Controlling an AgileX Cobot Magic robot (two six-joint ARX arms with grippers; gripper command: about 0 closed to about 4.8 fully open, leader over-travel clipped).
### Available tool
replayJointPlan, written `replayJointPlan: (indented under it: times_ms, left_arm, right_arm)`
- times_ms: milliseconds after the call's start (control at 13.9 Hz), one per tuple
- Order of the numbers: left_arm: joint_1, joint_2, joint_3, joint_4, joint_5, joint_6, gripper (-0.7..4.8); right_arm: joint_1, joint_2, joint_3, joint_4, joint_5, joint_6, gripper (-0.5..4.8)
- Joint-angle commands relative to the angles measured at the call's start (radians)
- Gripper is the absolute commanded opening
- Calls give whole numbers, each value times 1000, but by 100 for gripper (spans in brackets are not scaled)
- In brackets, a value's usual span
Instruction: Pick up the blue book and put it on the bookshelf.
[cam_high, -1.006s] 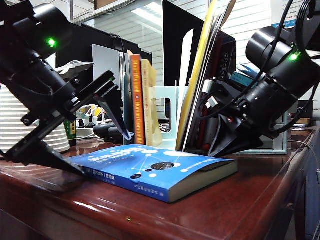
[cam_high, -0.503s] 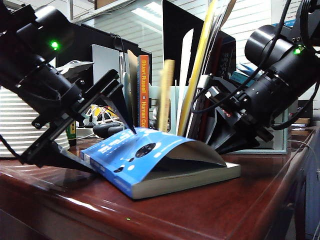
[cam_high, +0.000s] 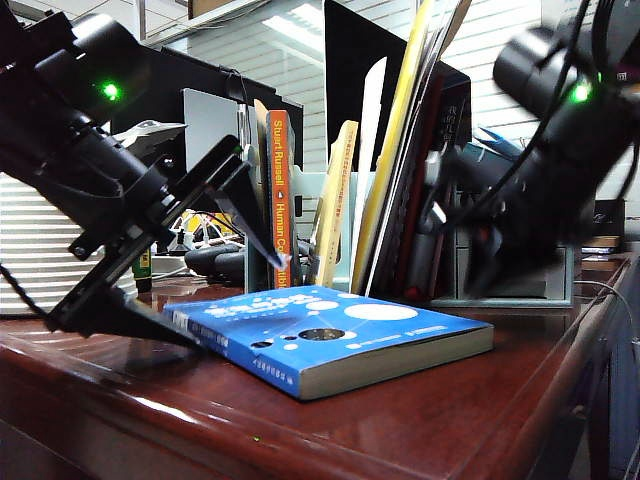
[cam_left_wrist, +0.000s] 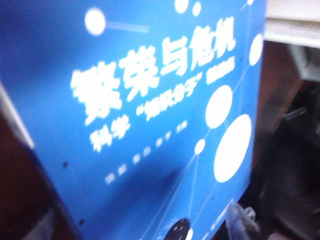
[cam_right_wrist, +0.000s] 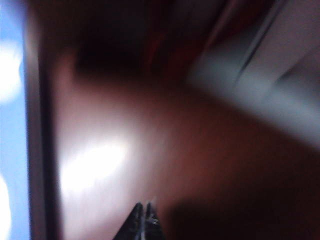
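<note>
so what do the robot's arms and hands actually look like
Both arms are matte black with chunky cylindrical wrist housings, each showing a small green indicator light, and loose black cables trailing along them. The left hand carries two long, flat, pointed black fingers on a black rail. The right hand, blurred, ends in thin dark pointed fingertips.

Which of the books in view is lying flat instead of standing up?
The blue book, cover up on the table between both end effectors. The orange-spined book and the other books stand upright or lean in the bookshelf behind it.
</note>
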Motion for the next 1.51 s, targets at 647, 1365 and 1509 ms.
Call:
replayJointPlan:
  times_ms: [647, 1365, 1509]
  left_arm:
    - [-1, -4, 5, -10, -13, 39, 479]
    - [-1, -5, 5, 359, 196, 43, 479]
    - [-1, -7, 5, 430, 218, 39, 479]
  right_arm:
    - [0, 109, 2, 34, -322, -2, -1]
    - [9, 108, 2, 31, -468, -3, -1]
    - [8, 108, 2, 31, -464, -3, -1]
